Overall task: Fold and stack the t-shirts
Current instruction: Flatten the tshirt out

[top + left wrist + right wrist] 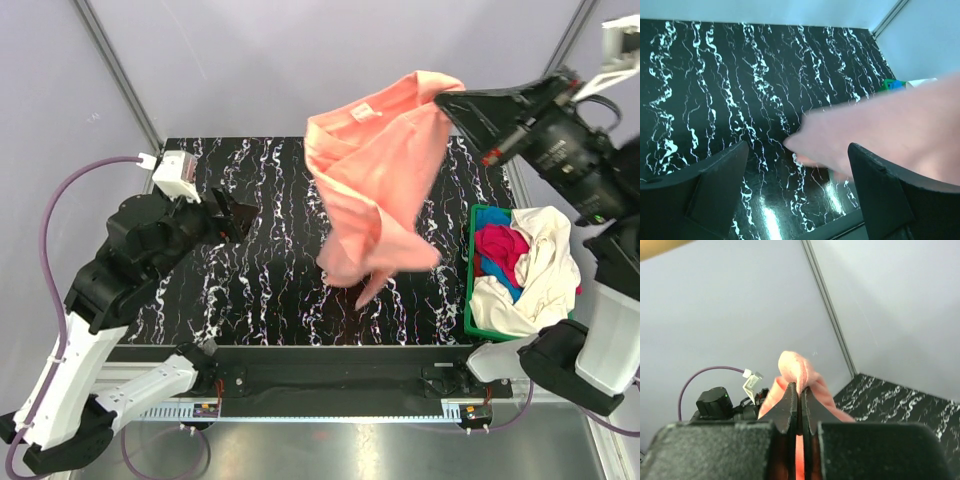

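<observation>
One salmon-pink cloth t-shirt (pixel 375 185) hangs bunched at the upper centre of the top view, a small fold clamped between the jaws of the right gripper (pixel 443 98). So thin a hold could slip and drop it in a heap. At mid-left, the jaws of the left gripper (pixel 240 215) stand spread apart, holding nothing.

**Top external:** fixed high behind the arm bases, facing down and forward. Far range, taking in the whole black marbled table (pixel 250 300).

**Left wrist:** raised well above the table, facing its far right corner past the left gripper (pixel 797 152).

**Right wrist:** raised high (well above the table), facing roughly level along the right gripper (pixel 801 390) toward the left wall and the left arm (pixel 715 402).

**Shared:** the salmon-pink t-shirt (pixel 375 180) and the table appear in all three views. The green basket (pixel 888 85) appears in the top and left wrist views.
</observation>
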Controlling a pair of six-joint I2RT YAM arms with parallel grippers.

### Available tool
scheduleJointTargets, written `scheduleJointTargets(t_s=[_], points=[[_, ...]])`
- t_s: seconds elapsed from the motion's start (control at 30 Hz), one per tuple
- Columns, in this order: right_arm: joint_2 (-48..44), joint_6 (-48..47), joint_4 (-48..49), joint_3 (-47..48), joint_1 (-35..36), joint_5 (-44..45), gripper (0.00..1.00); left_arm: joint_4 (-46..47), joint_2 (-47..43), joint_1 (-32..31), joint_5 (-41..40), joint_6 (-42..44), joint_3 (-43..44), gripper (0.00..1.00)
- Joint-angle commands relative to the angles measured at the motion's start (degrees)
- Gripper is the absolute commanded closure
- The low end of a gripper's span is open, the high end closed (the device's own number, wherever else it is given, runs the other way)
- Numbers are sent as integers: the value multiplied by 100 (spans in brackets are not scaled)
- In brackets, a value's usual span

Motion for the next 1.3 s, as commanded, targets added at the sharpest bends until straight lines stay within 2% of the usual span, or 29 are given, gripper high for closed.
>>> scheduleJointTargets(t_s=[0.0, 0.23, 0.3, 0.43, 0.5, 0.53, 0.6, 0.63, 0.67, 0.73, 0.77, 0.8, 0.83, 0.87, 0.9, 0.93, 0.97, 1.0, 1.03, 1.07, 1.1, 1.17, 1.2, 1.27], points=[[103, -210, 329, 124, 5, 10, 100, -5, 46, 31, 188, 292, 563, 11], [-688, -930, 1015, -34, 5, 387, 100, -128, 82, 31, 539, 670, 1056, 7], [-741, -1027, 901, -17, 5, 572, 100, -146, 99, 31, 513, 653, 1056, 7], [-610, -914, 1067, 18, 5, 336, 100, -181, 134, 31, 470, 626, 1170, 7], [-294, -599, 1226, 27, 5, -294, 100, -286, 152, 31, 321, 626, 1249, 7], [-128, -432, 1296, 1, 5, -298, 100, -287, 152, 31, 259, 617, 1284, 8], [452, -45, 1690, -209, 5, -1278, 100, -444, 117, 31, 153, 591, 1328, 8], [671, 505, 1883, -576, 5, -1639, 100, -497, 91, 31, 40, 574, 1337, 8], [1161, 867, 2503, -841, 13, -2365, 100, -611, -5, 23, -40, 521, 1337, 8], [1778, 1745, 3314, -1455, 66, -3281, 99, -752, -129, 31, -337, 477, 1224, 8], [2547, 1776, 3570, -1450, 162, -3417, 96, -918, -260, 31, -470, 372, 1171, 8], [2937, 1706, 3547, -1380, 198, -3488, 88, -1015, -313, 31, -602, 310, 1127, 8], [3350, 1697, 3390, -1136, 189, -3584, 83, -1190, -427, 31, -768, 240, 1013, 8], [4207, 1601, 3058, -829, 155, -3611, 78, -1235, -472, 31, -796, 118, 951, 8], [4642, 1444, 2645, 27, 128, -3663, 68, -1253, -507, 31, -770, 90, 890, 8], [5038, 1268, 1745, 445, 102, -3638, 64, -1253, -533, 23, -640, 81, 750, 9], [5642, 1232, 1275, 788, 23, -3568, 60, -1262, -525, 31, -586, 55, 705, 9], [5805, 1048, 539, 1079, -4, -3446, 45, -1297, -473, 31, -551, 37, 591, 8], [5859, 829, 184, 1038, -4, -3340, 39, -1341, -402, 31, -568, 29, 547, 8], [5676, 566, -89, 864, 5, -3191, 37, -1402, -341, 31, -603, -15, 512, 8], [5440, 189, -240, -17, 22, -2902, 34, -1481, -244, 23, -664, -42, 450, 8], [4395, 98, 47, -1355, -4, -2690, 34, -1465, 2, 31, -682, -138, 345, 8], [4035, 71, 153, -2545, -56, -2549, 33, -1438, 72, 31, -647, -173, 179, 8], [3085, 45, 233, -3563, -101, -2110, 32, -1254, 318, 40, -533, -235, 11, 9]])
